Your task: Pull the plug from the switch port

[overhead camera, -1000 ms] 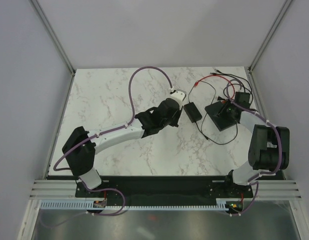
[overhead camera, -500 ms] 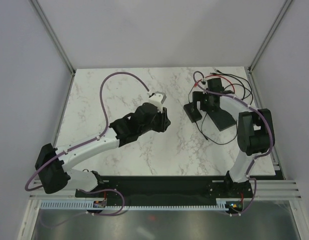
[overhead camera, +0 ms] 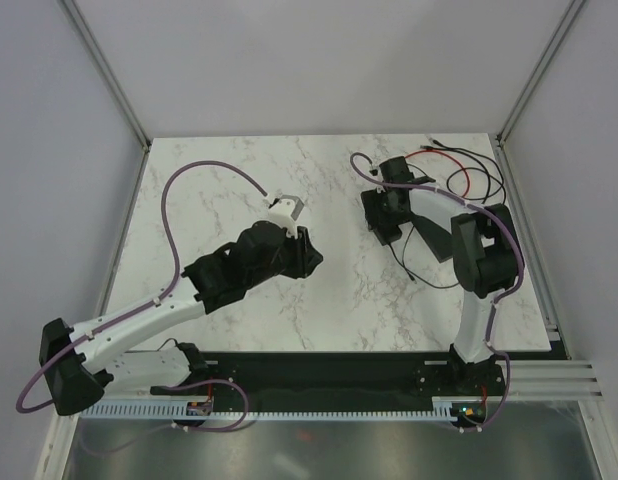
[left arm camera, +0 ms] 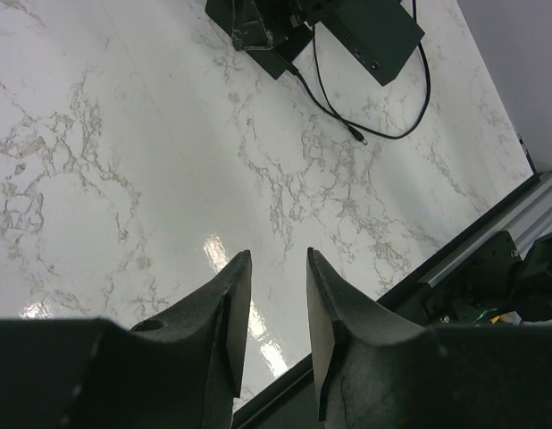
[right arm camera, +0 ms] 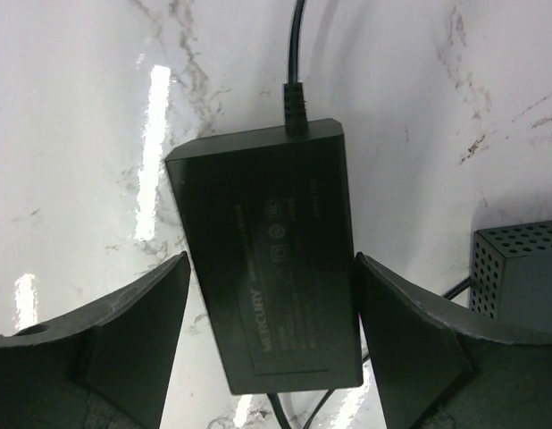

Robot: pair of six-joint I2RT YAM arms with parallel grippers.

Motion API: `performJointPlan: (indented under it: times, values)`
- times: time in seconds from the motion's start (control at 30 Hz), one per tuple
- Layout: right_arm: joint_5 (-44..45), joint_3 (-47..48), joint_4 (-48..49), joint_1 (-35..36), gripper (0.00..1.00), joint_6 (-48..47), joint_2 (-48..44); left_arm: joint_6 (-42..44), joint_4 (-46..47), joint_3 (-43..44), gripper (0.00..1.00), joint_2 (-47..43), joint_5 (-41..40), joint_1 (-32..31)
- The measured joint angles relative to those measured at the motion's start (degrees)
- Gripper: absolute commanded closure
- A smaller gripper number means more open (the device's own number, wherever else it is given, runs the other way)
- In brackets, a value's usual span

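Nearest the arm bases, the left tool (left arm camera: 276,259) hovers over bare worktop (left arm camera: 124,179), released, nothing between its jaws. Further out, the right tool (right arm camera: 271,259) straddles the small black box (right arm camera: 267,197), jaws spread wide and lying along its long sides; whether they actually squeeze it I cannot tell. The cord enters through a moulded sleeve (right arm camera: 296,130) on the box's short edge. The box looks light and likely to slide on the glossy worktop, so it needs bracing. The cord (right arm camera: 296,36) is thin and limp; take the stiff box by its long sides.
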Motion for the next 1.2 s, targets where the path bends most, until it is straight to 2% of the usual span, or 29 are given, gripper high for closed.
performJointPlan:
  times: [0.13, 0.23, 0.27, 0.33, 0.37, 0.43, 0.8, 1.0, 1.2]
  values:
    - [2.58, 0.55, -0.85, 0.79, 0.28, 0.46, 2.16, -0.28, -1.40, -0.72, 0.61, -2.62, -0.39, 0.00]
    - [4.33, 1.25, -1.42, 2.10, 0.44, 0.92, 2.60, -0.31, -3.26, -0.92, 0.61, -4.63, -0.85, 0.00]
    - [5.05, 1.77, -1.77, 2.95, 0.56, 1.29, 2.91, -0.33, -3.85, -0.96, 0.61, -5.53, -1.14, 0.00]
    - [5.84, 2.84, -2.01, 4.59, 0.69, 2.10, 3.69, -0.44, -4.83, -1.01, 0.61, -7.26, -1.77, 0.00]
    - [6.19, 3.45, -2.01, 5.51, 0.83, 2.51, 4.17, -0.46, -5.25, -1.07, 0.61, -8.22, -2.10, 0.00]
    - [6.27, 4.79, -1.97, 7.52, 1.00, 3.82, 5.09, -0.72, -6.40, -1.11, 0.61, -10.58, -2.54, 0.00]
    - [-1.60, 5.97, 2.67, 16.98, 1.00, 19.12, 3.13, -2.91, -10.29, -1.14, 0.61, -22.75, -5.11, 0.00]
    - [-2.19, 5.99, 5.40, 18.64, 1.00, 25.88, -8.48, -3.67, -11.56, -1.14, 0.61, -24.13, -6.10, 0.00]
    - [2.14, 5.99, 5.62, 16.46, 1.00, 26.53, -20.24, -4.31, -12.50, -1.14, 0.61, -23.74, -6.14, 0.00]
